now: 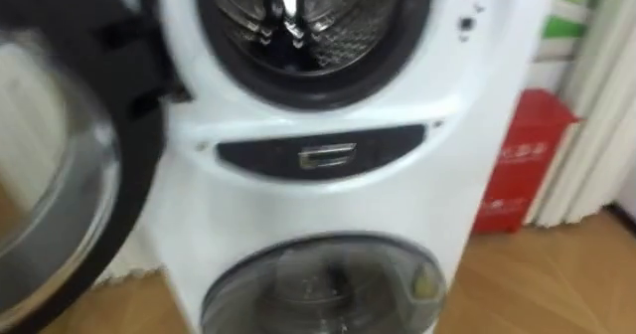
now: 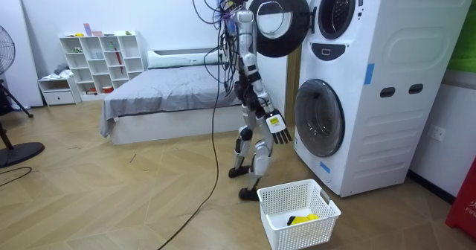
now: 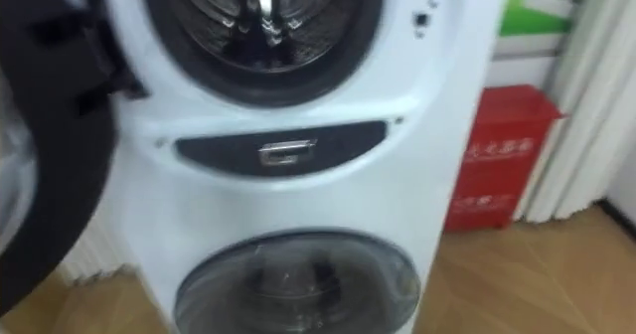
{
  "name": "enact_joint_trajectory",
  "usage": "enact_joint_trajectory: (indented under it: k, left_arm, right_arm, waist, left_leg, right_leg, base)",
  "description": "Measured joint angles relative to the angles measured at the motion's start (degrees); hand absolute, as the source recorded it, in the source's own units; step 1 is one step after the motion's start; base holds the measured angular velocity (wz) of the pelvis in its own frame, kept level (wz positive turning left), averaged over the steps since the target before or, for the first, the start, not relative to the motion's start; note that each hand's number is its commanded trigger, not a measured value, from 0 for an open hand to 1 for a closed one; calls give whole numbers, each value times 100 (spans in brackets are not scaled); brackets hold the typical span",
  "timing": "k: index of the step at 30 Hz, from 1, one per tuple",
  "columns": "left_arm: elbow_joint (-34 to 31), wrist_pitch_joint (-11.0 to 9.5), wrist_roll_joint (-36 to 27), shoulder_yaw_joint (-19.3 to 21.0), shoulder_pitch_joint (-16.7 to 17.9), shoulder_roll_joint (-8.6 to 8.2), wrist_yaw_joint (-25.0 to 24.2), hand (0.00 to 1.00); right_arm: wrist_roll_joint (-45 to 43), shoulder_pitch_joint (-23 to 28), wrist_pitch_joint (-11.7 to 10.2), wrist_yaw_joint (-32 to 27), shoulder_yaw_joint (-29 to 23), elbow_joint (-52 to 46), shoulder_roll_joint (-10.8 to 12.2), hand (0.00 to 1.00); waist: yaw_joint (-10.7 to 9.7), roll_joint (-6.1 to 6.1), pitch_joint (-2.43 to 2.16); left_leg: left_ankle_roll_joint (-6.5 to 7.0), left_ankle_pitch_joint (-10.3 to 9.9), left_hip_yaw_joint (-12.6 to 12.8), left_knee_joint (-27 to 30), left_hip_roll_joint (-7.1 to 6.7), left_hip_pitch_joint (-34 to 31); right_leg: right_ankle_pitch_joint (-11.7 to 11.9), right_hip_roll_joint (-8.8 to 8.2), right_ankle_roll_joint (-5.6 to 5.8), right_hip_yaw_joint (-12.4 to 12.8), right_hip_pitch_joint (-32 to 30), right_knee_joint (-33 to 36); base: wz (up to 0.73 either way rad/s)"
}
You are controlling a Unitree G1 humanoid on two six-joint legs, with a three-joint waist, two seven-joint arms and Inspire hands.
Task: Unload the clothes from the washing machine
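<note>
So the robot's parked right in front of the white stacked washer point(image 1: 328, 200) with its glossy plastic front. The top round door point(image 1: 60, 195), black rim and clear bulging glass, is swung open to its left, so you look straight into the ribbed, perforated steel drum point(image 1: 298, 16). Its right hand point(image 2: 279, 129) hangs at hip height with the fingers loose and apart, holding nothing, and a yellow garment point(image 2: 303, 219) lies in the white plastic lattice basket point(image 2: 277, 198) on the wood floor point(image 2: 111, 198) by its feet.
</note>
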Motion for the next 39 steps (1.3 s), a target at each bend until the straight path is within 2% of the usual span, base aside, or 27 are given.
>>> enact_joint_trajectory:
  k: [1,2,3,4,5,6,7,9,11,14,20,22,26,28,31,33,34,36,37,39]
  left_arm:
    - [0,-10,2,31,18,-7,-13,0]
    - [25,-13,11,137,45,-28,-50,0]
    - [56,-27,4,278,68,-32,-53,0]
    - [143,-62,-1,432,54,-27,-53,0]
    - [169,-69,-8,481,50,-26,-52,0]
    - [184,-80,-21,543,51,-21,-52,0]
    - [188,-94,-25,542,51,-7,-52,0]
    - [188,-121,-109,543,50,23,-47,0]
    - [238,-143,-243,534,57,20,-40,0]
    - [247,-172,-420,537,79,14,-39,0]
    - [344,-350,-634,603,125,7,-36,0]
    - [345,-353,-681,746,211,10,-29,0]
    - [373,-353,-1081,785,374,24,71,0]
    - [387,-359,-1267,830,426,26,74,0]
    - [463,-357,-1844,1306,424,51,101,0]
    - [475,-361,-2386,1678,447,70,195,0]
    - [455,-362,-2539,1763,432,75,223,0]
    - [363,-356,-2991,2212,414,116,339,0]
    - [311,-356,-3089,2280,414,148,362,0]
    - [6,-358,-3419,2524,418,258,452,0]
  right_arm:
    - [-22,-6,7,-1,42,14,4,0]
    - [-94,-33,5,-3,181,11,7,0]
    - [-122,-16,3,20,257,1,46,0]
    - [-121,1,12,17,338,9,85,0]
    - [-121,1,12,18,395,8,83,0]
    - [-130,-1,12,15,437,3,82,0]
    - [-153,-4,12,17,445,0,83,0]
    - [-257,-13,9,13,488,-3,80,0]
    - [-354,-44,7,12,522,-2,80,0]
    - [-500,-103,-24,16,540,1,76,0]
    - [-503,-198,-67,119,537,127,76,0]
    - [-534,-207,-67,131,537,134,77,0]
    - [-517,-224,-60,125,480,162,64,0]
    - [-488,-221,-59,109,434,162,43,0]
    - [-488,-196,-60,107,169,157,36,0]
    - [-492,-157,-65,60,62,161,34,0]
    - [-515,-148,-65,58,12,161,35,0]
    - [-808,-139,-91,30,-269,155,34,0]
    - [-827,-133,-108,-4,-300,155,31,0]
    - [-882,-117,-123,-7,-599,155,11,0]
  waist:
    - [123,-9,-5]
    - [307,27,3]
    - [341,31,5]
    - [344,-27,-12]
    - [344,-29,0]
    - [366,-88,-3]
    - [380,-80,-17]
    - [501,-162,9]
    - [504,-182,29]
    - [489,-169,32]
    - [514,-96,77]
    - [514,-93,79]
    - [517,-101,75]
    - [517,-82,89]
    - [522,-50,97]
    - [624,-22,100]
    - [638,-14,94]
    - [685,23,85]
    - [703,36,79]
    - [756,128,29]
  left_leg:
    - [-35,33,2,-8,-41,-11]
    - [-19,39,-39,-12,-96,-28]
    - [9,91,-127,-108,-99,-19]
    - [-1,159,-122,-244,-91,39]
    - [5,192,-94,-312,-90,80]
    - [22,220,-43,-375,-75,107]
    - [18,227,-31,-404,-64,128]
    - [-19,227,102,-442,9,201]
    - [-57,204,100,-454,65,236]
    - [-104,205,61,-514,118,242]
    - [-143,210,-177,-625,130,281]
    - [-143,210,-248,-625,130,283]
    - [-143,210,-288,-681,113,295]
    - [-143,210,-372,-751,102,360]
    - [-143,210,-418,-797,97,388]
    - [-143,210,-413,-822,95,461]
    - [-143,210,-418,-822,94,467]
    - [-147,207,-433,-819,90,463]
    - [-148,207,-438,-816,89,462]
    - [-148,207,-443,-805,90,477]
  right_leg:
    - [-9,21,14,11,57,-198]
    - [74,112,-32,25,130,-574]
    - [215,194,-52,19,242,-868]
    - [301,231,-46,14,338,-1067]
    - [336,237,-51,17,368,-1134]
    - [385,271,-59,71,382,-1214]
    - [414,307,-61,150,387,-1241]
    - [449,403,-97,303,382,-1254]
    - [471,465,-130,263,397,-1260]
    - [480,530,-149,138,425,-1360]
    - [465,575,-164,27,476,-1470]
    - [464,583,-164,21,472,-1474]
    - [464,582,-164,-23,518,-1565]
    - [464,582,-164,-30,580,-1611]
    - [464,583,-163,-85,649,-1657]
    - [462,584,-160,-81,704,-1654]
    - [461,584,-159,-83,711,-1653]
    - [461,582,-159,-113,708,-1639]
    - [462,582,-159,-113,708,-1635]
    - [462,581,-159,-112,736,-1633]
  base:
    - [-46]
    - [-65]
    - [-51]
    - [-17]
    - [-13]
    - [-19]
    - [-25]
    - [-34]
    - [-23]
    - [-4]
    - [6]
    - [-4]
    - [0]
    - [6]
    - [6]
    - [0]
    - [0]
    - [0]
    - [0]
    - [0]
